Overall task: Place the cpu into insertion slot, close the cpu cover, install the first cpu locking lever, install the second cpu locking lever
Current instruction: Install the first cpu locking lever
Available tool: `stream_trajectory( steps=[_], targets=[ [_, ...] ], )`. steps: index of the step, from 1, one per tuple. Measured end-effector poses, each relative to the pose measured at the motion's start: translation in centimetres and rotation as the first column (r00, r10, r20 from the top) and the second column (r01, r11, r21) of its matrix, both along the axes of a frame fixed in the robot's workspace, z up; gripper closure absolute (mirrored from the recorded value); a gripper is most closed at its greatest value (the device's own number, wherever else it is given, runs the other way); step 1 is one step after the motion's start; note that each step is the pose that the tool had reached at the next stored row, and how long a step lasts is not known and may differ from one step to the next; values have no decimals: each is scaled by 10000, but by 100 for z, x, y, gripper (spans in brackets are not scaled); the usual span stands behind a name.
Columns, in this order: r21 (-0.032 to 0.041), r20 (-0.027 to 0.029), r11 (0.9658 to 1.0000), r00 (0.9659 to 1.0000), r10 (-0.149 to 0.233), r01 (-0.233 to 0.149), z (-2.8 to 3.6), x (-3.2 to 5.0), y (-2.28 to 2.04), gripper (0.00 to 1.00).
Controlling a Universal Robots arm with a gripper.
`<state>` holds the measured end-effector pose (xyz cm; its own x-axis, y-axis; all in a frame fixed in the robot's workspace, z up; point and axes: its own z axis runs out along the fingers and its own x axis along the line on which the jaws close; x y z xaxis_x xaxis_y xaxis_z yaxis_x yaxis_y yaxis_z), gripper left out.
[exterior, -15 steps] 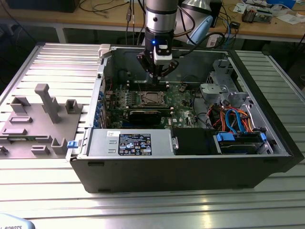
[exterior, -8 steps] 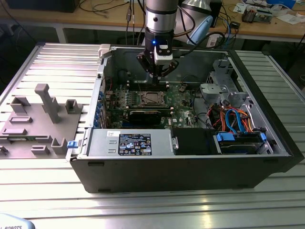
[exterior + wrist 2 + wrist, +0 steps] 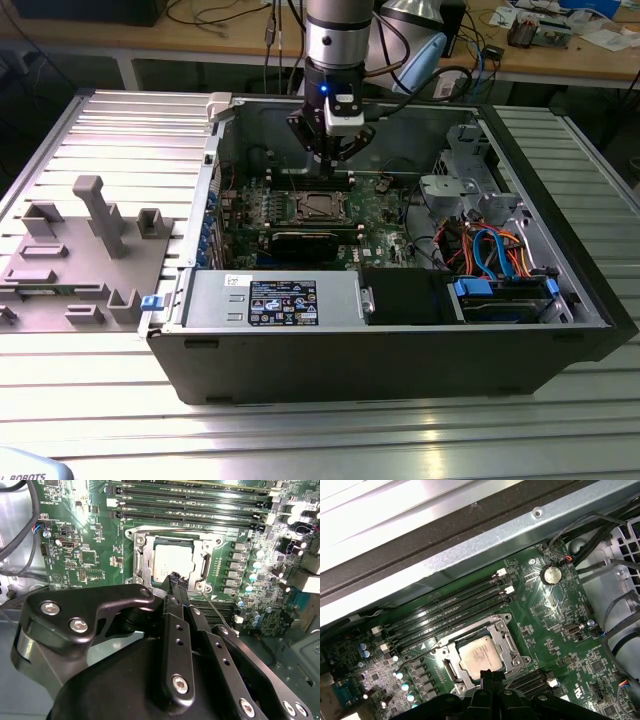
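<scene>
The cpu (image 3: 172, 562) (image 3: 481, 654), its silvery face up, lies in the insertion slot (image 3: 316, 207) on the green board. The cpu cover (image 3: 141, 562) (image 3: 510, 641) lies flat around it as a metal frame. My gripper (image 3: 177, 580) (image 3: 490, 674) (image 3: 335, 152) hangs above one edge of the slot, its black fingers pressed together with nothing between them. In both wrist views a thin wire locking lever (image 3: 215, 611) (image 3: 420, 652) angles out from the slot's corner. A second wire lever (image 3: 170, 530) runs along the slot's edge beside the memory slots.
The board sits inside an open computer case (image 3: 560, 340) on a slatted metal table. Long memory slots (image 3: 190, 502) (image 3: 445, 615) flank the insertion slot. Cables and drive bays (image 3: 490, 250) fill the exterior view's right. A grey fixture (image 3: 90, 240) stands at its left.
</scene>
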<state>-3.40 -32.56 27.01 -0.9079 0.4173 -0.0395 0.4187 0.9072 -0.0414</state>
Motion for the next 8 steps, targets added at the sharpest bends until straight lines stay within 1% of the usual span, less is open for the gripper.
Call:
stream_trajectory(
  steps=[8],
  targets=[
    [0,0,9998,9998,206,-206,0,0,0,89]
  ],
)
